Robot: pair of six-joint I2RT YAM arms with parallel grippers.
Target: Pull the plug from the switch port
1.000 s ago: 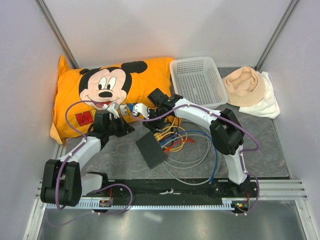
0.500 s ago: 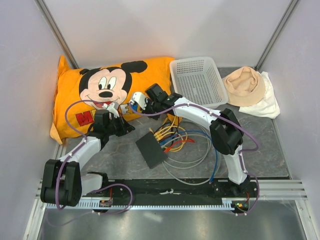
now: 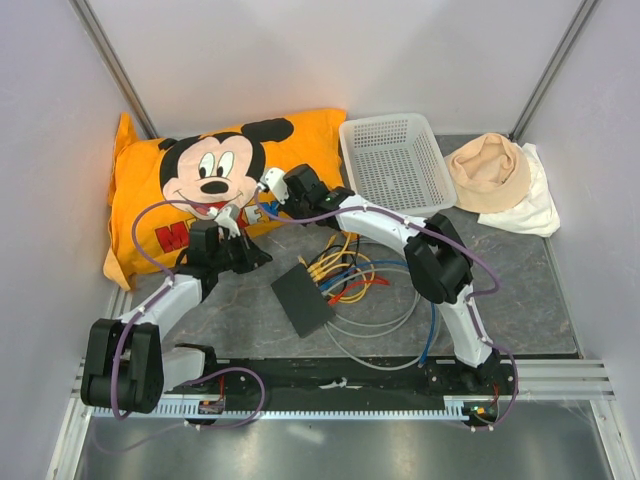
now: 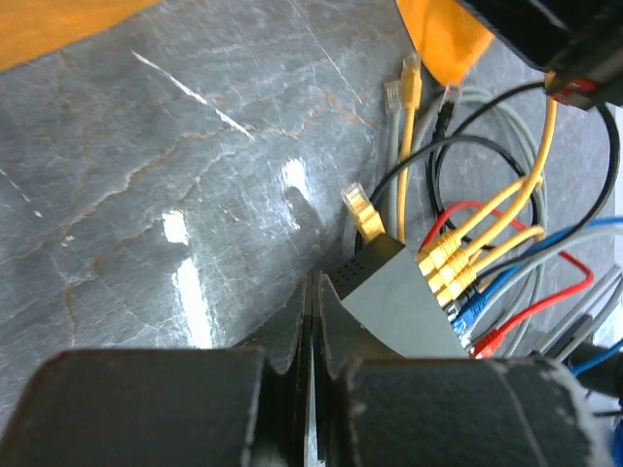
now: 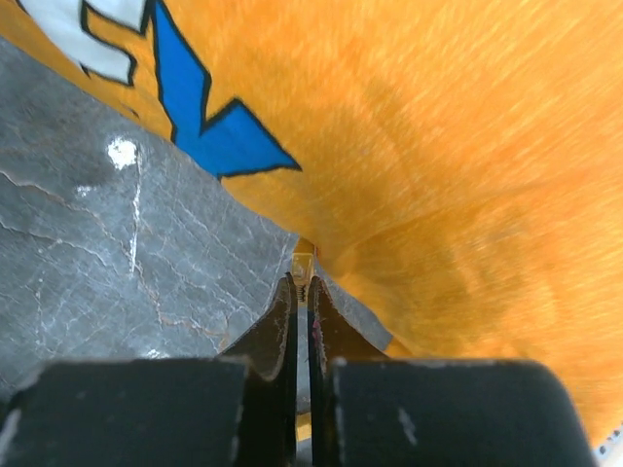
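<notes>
The black switch [image 3: 302,298] lies flat on the grey table, with yellow, blue and red plugs [image 3: 322,270] in its far edge. In the left wrist view the switch [image 4: 404,302] sits just right of my left gripper [image 4: 313,284], which is shut and empty; several yellow plugs [image 4: 443,263] stay in its ports. My right gripper [image 5: 301,282] is shut on a clear-tipped yellow plug [image 5: 304,263], held away from the switch at the pillow's edge. In the top view the right gripper [image 3: 268,188] is over the pillow's lower edge and the left gripper [image 3: 256,254] is left of the switch.
An orange Mickey pillow [image 3: 200,190] fills the back left. A white mesh basket [image 3: 395,160] stands at the back, with a beige hat [image 3: 488,170] on white cloth to its right. Loose cables [image 3: 380,300] coil right of the switch. A free yellow plug [image 4: 362,209] lies near it.
My right gripper has moved left and away from the switch, toward the pillow, carrying the yellow plug. The left arm has barely moved.
</notes>
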